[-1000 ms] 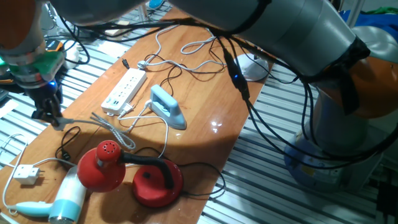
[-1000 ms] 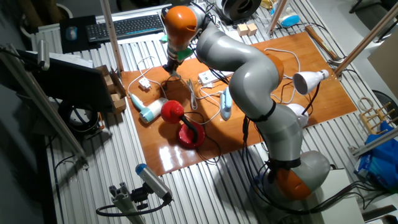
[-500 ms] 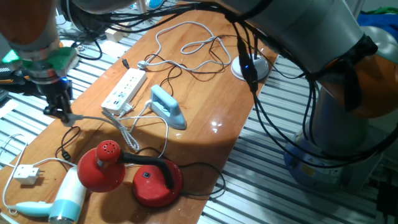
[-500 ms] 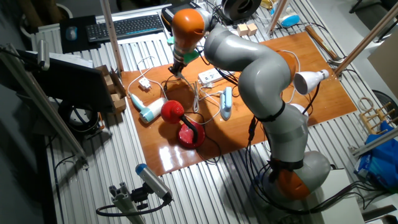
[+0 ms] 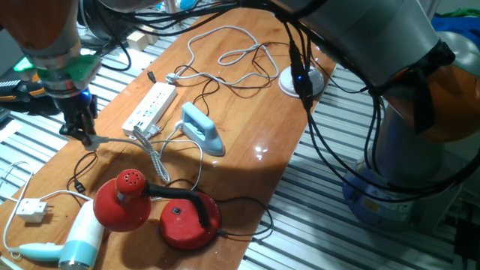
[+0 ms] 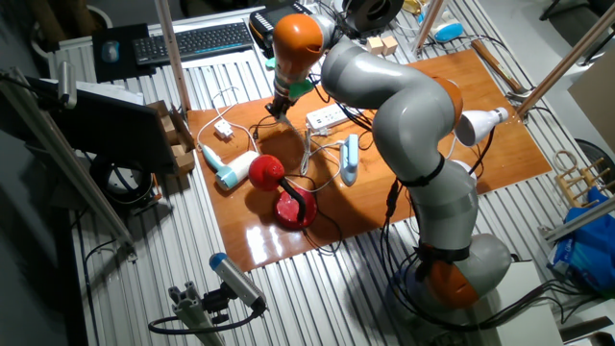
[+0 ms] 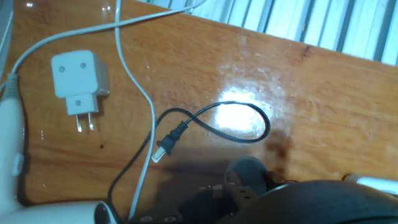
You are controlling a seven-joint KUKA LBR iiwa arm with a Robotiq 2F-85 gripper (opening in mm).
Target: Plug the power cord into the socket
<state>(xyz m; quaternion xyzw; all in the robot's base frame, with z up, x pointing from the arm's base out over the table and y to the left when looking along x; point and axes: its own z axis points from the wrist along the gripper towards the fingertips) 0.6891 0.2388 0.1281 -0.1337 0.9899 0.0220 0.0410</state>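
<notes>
Power cord (image 5: 154, 161) of braided whitish-grey runs from the light-blue iron (image 5: 201, 129) across the wooden table (image 5: 247, 112), its far end pinched between the closed jaws of the gripper (image 5: 84, 137), above the table's edge. Just beside the iron lies the socket (image 5: 148, 109), a long white strip. Below the hand, a boxy white plug (image 7: 77, 78) and a small black plug (image 7: 163, 149) rest on the wood.

Glossy wooden table (image 5: 247, 161) on a slatted metal bench (image 5: 315, 225). On it: white power strip (image 5: 149, 108) upper left, light-blue iron (image 5: 201, 128) beside it at centre, a red lamp (image 5: 161, 206) and a hair dryer (image 5: 71, 244) lower left. Square white plug (image 7: 78, 81) and black plug (image 7: 163, 148) lie flat in the hand view.
</notes>
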